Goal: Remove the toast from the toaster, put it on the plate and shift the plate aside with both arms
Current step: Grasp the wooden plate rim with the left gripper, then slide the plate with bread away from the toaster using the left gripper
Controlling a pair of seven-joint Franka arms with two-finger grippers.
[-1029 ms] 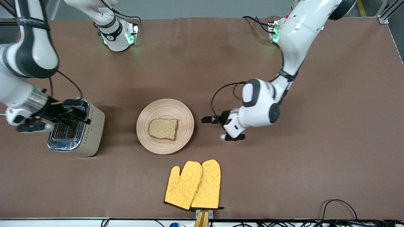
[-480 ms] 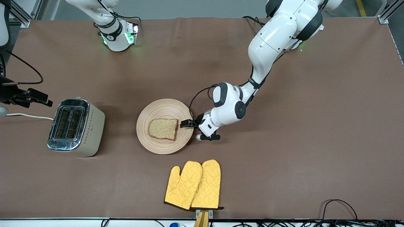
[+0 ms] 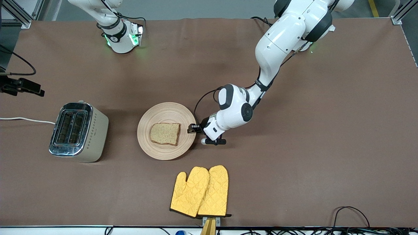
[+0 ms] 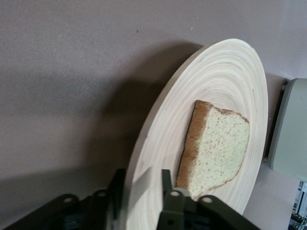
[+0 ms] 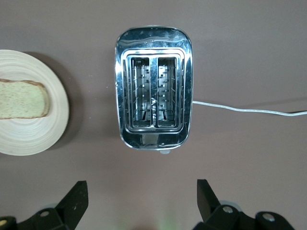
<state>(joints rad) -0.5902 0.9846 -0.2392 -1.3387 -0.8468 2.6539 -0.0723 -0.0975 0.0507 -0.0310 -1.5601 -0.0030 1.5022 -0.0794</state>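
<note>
You see the brown table (image 3: 326, 147) with both arms at work. The toaster (image 3: 78, 132) stands at the right arm's end of the table, and in the right wrist view both of its slots (image 5: 153, 91) are empty, with the white cord (image 5: 249, 109) running away from it. So the first part of the task looks done.

The wooden plate (image 3: 163, 114) lies near the middle of the table, well apart from the toaster, and the toast (image 3: 165, 133) lies flat on it. The second part looks done too. What is left, as I judge, is to move the plate aside.

The pair of yellow oven mitts (image 3: 200, 191) lies nearer to the front camera than the plate and is not touched.

The left gripper (image 4: 143, 184) is at the plate's rim on the side toward the left arm's end; in the left wrist view its fingers (image 4: 167, 184) are closing on the rim, one above and one under it. The right gripper (image 5: 141, 199) hangs over the table beside the toaster, fingers spread wide, holding nothing.
</note>
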